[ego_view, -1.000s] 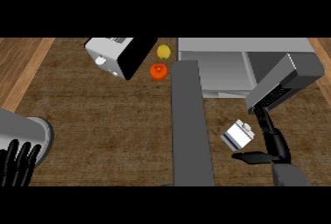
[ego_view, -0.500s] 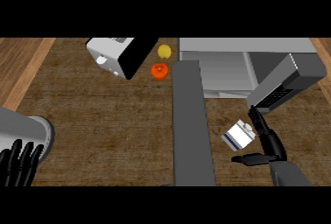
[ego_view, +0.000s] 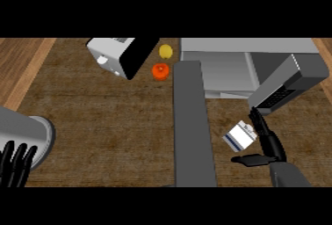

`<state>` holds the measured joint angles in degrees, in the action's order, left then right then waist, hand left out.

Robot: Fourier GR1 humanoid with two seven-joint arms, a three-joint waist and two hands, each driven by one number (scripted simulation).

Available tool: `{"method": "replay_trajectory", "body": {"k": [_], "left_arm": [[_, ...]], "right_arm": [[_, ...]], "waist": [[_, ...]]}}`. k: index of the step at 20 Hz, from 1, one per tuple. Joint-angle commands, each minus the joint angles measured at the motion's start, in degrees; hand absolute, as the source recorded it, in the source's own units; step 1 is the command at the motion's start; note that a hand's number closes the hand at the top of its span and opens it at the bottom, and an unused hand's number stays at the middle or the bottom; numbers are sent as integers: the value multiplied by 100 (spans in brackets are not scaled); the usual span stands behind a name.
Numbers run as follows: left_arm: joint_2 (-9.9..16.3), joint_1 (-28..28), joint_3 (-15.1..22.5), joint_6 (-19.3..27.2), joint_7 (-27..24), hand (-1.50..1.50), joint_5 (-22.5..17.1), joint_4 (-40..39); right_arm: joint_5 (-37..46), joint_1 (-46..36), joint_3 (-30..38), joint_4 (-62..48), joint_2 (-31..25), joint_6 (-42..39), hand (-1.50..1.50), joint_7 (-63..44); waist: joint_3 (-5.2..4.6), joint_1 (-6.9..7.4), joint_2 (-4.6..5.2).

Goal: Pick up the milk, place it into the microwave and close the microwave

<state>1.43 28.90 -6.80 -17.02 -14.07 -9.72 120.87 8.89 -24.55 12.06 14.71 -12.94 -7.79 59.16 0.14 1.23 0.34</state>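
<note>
While the microwave (ego_view: 227,72) stands at the far right of the worktop (ego_view: 110,127) with its door (ego_view: 288,85) swung open at its left, the milk carton (ego_view: 241,136) has not yet entered it. The carton sits just in front of the microwave, below the keypad panel's lower corner, tilted, and lies against the right robot hand (ego_view: 265,145). That hand's long fingers run up the carton's right side and its thumb juts out below the carton; whether the hand is actually closed around the carton cannot be told from this view. The open door, a long grey bar (ego_view: 193,127), runs down the worktop from the microwave's left edge, immediately left of the carton.

The left robot hand (ego_view: 16,162) shows at the lower left, well away from the microwave, fingers straight and pointing up, holding nothing, beside a grey rounded object (ego_view: 26,132).

Left of the microwave stand a toaster-like appliance (ego_view: 120,55), a yellow fruit (ego_view: 167,51) and an orange fruit (ego_view: 160,70).
</note>
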Motion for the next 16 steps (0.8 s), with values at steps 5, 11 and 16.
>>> {"method": "replay_trajectory", "body": {"k": [5,11,16], "left_arm": [[104,-66,-158,-181,-86,-150,-121,-195],[-10,14,-61,-156,-149,-150,10,-161],[44,-263,-228,2,-19,-150,-31,-197]], "right_arm": [[-279,-106,145,-41,325,-775,150,612],[-454,0,152,152,294,-1262,150,791],[-519,20,-45,357,403,-1841,150,388]], "waist": [[2,10,0],[1,-3,-6],[-5,-65,-20]]}}
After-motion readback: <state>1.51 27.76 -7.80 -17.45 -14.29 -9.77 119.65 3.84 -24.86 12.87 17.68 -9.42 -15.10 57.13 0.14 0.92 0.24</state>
